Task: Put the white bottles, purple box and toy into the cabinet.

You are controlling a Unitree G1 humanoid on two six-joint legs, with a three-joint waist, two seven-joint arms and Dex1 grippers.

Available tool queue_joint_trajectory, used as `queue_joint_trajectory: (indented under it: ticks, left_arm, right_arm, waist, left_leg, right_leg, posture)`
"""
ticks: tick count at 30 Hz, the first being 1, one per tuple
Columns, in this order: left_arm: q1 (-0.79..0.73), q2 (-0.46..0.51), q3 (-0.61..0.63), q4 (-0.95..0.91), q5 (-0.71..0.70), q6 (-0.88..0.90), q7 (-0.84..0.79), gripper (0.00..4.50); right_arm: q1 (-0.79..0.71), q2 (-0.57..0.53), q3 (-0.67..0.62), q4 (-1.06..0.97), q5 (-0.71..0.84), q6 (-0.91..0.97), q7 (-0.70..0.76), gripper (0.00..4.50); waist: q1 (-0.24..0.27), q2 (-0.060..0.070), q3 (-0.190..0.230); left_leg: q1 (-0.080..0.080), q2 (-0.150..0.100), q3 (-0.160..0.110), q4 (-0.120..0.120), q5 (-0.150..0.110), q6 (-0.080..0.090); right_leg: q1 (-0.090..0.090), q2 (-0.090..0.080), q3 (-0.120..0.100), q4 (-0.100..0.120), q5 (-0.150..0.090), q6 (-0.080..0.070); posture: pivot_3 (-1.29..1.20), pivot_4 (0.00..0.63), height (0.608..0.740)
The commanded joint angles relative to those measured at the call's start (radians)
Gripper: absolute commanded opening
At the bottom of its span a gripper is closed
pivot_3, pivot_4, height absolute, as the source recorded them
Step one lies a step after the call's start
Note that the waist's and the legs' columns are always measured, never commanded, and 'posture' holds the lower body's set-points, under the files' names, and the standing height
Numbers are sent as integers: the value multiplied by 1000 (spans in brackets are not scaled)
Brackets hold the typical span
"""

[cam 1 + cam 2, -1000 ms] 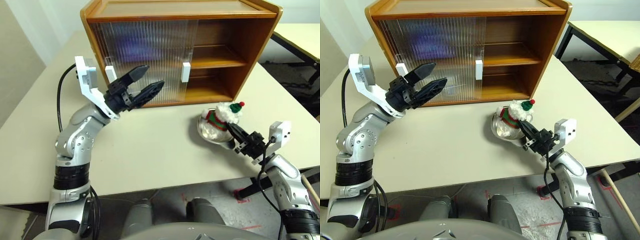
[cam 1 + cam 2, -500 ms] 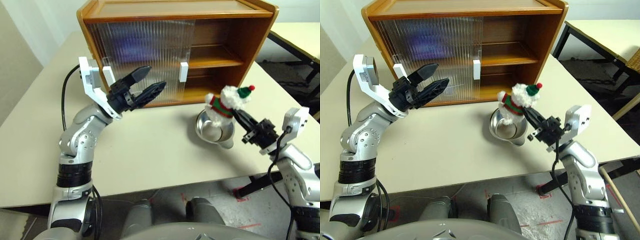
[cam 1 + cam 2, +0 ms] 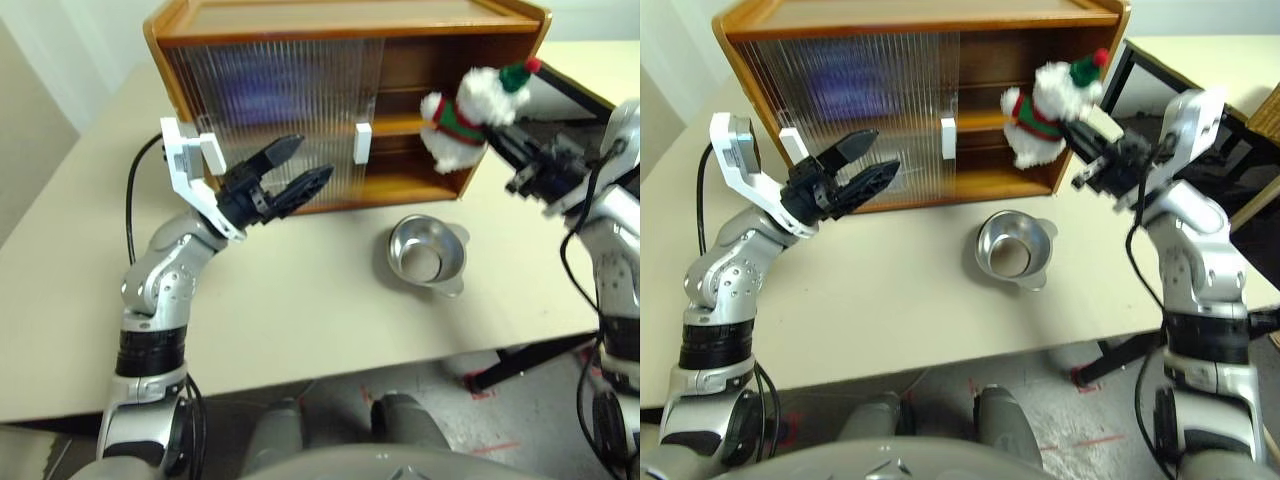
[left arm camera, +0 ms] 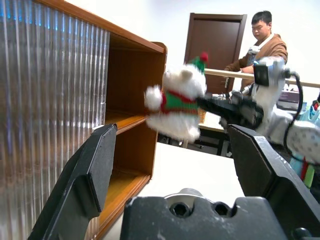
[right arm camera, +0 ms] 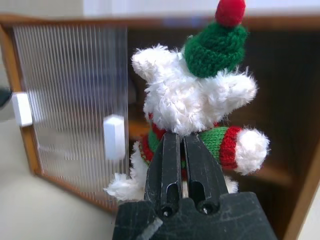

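The toy (image 3: 462, 112), a fluffy white plush with red and green stripes and a green hat, hangs in the air in front of the cabinet's open right half. My right gripper (image 3: 497, 141) is shut on its back, seen close up in the right wrist view on the toy (image 5: 195, 100). The wooden cabinet (image 3: 350, 22) stands at the back of the table, with its ribbed doors (image 3: 270, 100) covering the left part. My left gripper (image 3: 310, 161) hovers open and empty before those doors. A purple blur shows through the ribbed doors; I cannot tell its shape. The white bottles are out of view.
A shiny metal bowl (image 3: 425, 256) sits empty on the pale table (image 3: 300, 300) in front of the cabinet's open side. White block handles (image 3: 363, 142) stick out from the doors. A second table (image 3: 600, 60) stands behind on the right. A person (image 4: 262, 35) is in the background.
My right gripper has lifted the toy out of the metal bowl, up and toward the cabinet's open right side. The bowl is left empty. The left arm has kept still.
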Motion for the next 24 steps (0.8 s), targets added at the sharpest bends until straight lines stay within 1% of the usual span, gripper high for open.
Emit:
queue_joint_trajectory:
  ticks: [1,16,24]
  left_arm:
    - [15,-2,-5,-27,6,-8,9,4500]
    - [33,1,5,-51,2,-10,34,4500]
    - [44,2,8,-62,0,-10,41,4500]
  right_arm:
    - [-28,-11,7,64,-21,-7,29,13]
    - [-207,17,45,330,-110,-64,88,13]
    - [-331,34,65,521,-167,-111,107,13]
  waist:
    - [1,0,0]
    - [1,0,0]
    - [2,0,0]
  left_leg:
    - [0,0,0,0,0,0]
    - [0,0,0,0,0,1]
    - [-1,0,0,0,0,1]
  right_leg:
    - [0,0,0,0,0,0]
    - [0,0,0,0,1,0]
    - [0,-1,0,0,2,-2]
  posture:
    - [42,0,740]
    - [71,0,740]
    - [78,0,740]
